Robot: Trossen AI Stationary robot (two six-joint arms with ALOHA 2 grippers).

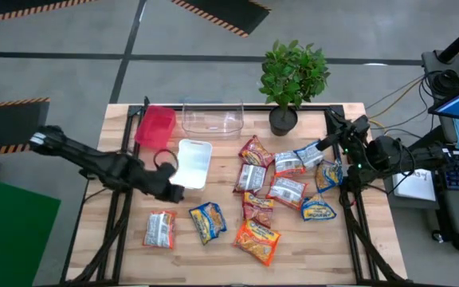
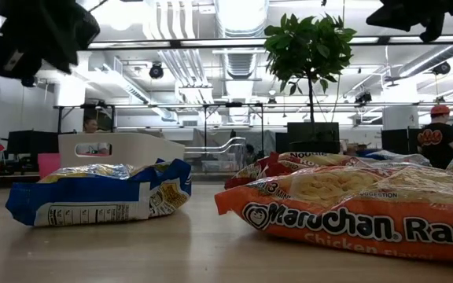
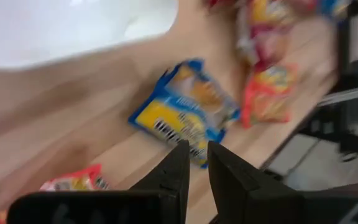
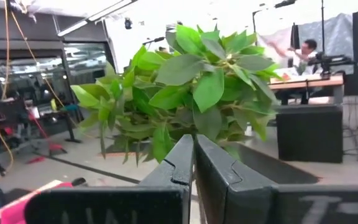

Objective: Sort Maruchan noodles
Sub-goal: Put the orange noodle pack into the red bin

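About a dozen Maruchan noodle packets lie flat on the wooden table. In the high view a silvery-red packet [image 1: 159, 229], a blue-and-yellow packet [image 1: 207, 222] and an orange packet [image 1: 256, 241] lie near the front. The rest form a cluster [image 1: 287, 187] at centre right. My left gripper [image 1: 172, 190] hovers above the near edge of the white tray [image 1: 194, 159], holding nothing. In its wrist view the left gripper [image 3: 197, 168] shows only a slit between its fingers, above the blue-and-yellow packet [image 3: 182, 112]. My right gripper [image 4: 194, 158] is shut and empty. It is raised by the table's right edge [image 1: 333, 127] and points at the plant.
A red tray [image 1: 155, 126], a clear tray [image 1: 212, 117] and the white tray stand in the far left part of the table. A potted plant [image 1: 292, 80] stands at the far edge. There is bare wood at the near left [image 1: 126, 239]. People sit in the room beyond.
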